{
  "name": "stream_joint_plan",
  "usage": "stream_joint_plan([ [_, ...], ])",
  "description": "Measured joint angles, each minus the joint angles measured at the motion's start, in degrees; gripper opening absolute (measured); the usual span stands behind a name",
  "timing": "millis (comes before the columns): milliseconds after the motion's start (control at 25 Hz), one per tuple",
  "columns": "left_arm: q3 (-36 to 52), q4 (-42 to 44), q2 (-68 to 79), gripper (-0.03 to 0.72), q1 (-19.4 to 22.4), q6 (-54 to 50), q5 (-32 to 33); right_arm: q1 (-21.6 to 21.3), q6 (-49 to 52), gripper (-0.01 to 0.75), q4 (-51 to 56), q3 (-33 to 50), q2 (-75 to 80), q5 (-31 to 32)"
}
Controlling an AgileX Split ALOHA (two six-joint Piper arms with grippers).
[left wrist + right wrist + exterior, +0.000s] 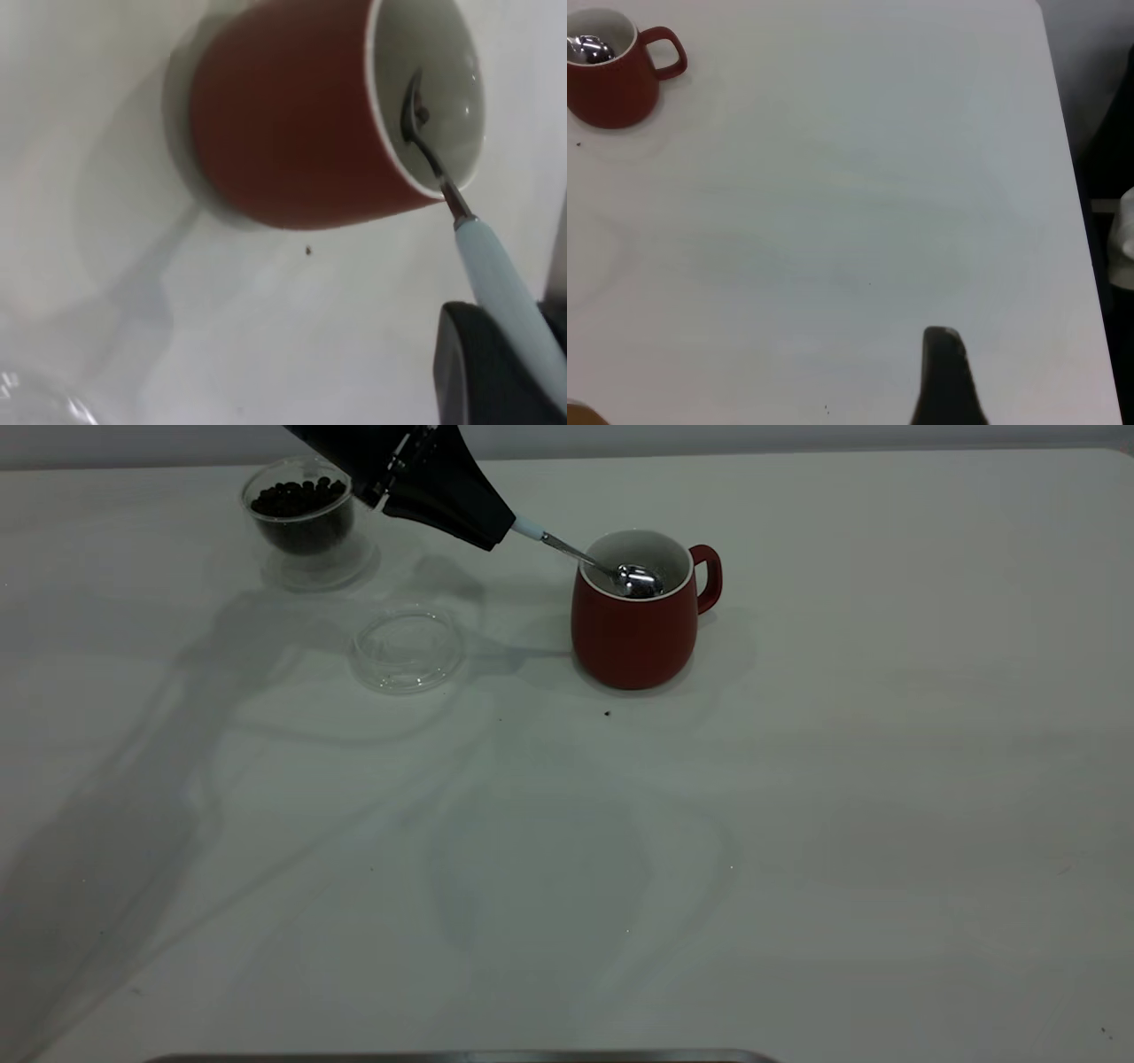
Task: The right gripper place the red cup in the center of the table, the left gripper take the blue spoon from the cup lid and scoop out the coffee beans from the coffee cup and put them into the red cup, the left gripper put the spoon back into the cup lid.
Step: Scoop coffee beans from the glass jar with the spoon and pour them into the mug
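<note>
The red cup stands upright near the middle of the table, its handle toward the right arm's side. My left gripper hangs above and to its left, shut on the blue spoon by the pale handle. The spoon slopes down over the white rim, and its shiny metal bowl is inside the cup. At the back left, the clear coffee cup holds the coffee beans. The cup lid lies empty between the two cups. My right gripper is parked far from the cup.
A tiny dark speck lies on the table just in front of the red cup. The table's side edge drops off beyond the right arm. A grey strip runs along the near edge.
</note>
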Motion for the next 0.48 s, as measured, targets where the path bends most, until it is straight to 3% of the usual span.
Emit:
stream_joint_plan([
  [240, -0.1, -2.6, 0.0, 0.122, 0.0, 15.2, 0.0, 0.0, 0.0, 0.550, 0.0, 0.0, 0.0, 0.0],
  [480, -1.1, -3.2, 0.0, 0.122, 0.6, 13.5, 0.0, 0.0, 0.0, 0.550, 0.0, 0.0, 0.0, 0.0],
])
